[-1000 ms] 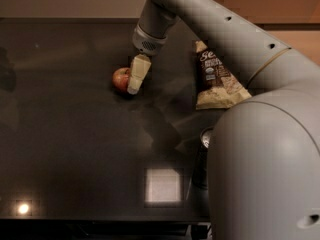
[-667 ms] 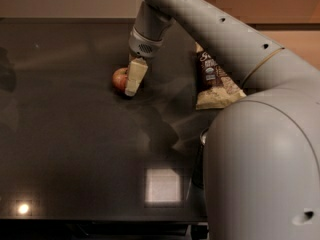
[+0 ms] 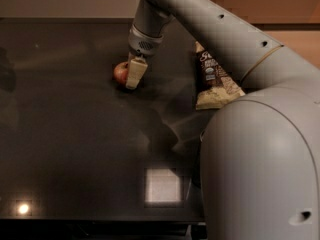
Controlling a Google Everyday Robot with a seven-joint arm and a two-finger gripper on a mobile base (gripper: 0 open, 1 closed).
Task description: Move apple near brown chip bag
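Note:
The apple, small, red and yellowish, sits on the dark table left of centre at the back. My gripper reaches down from the arm right at the apple's right side and covers part of it. The brown chip bag lies flat to the right of the apple, about a bag's length away, dark brown with tan edges and white lettering. Its right edge is hidden behind my arm.
My arm's large grey body fills the right foreground and hides that part of the table. A bright square reflection shows on the tabletop near the front. The table's front edge runs along the bottom.
The gripper has shifted a little to the left and closer against the apple. The apple has shifted slightly toward the back, and the chip bag has stayed where it was.

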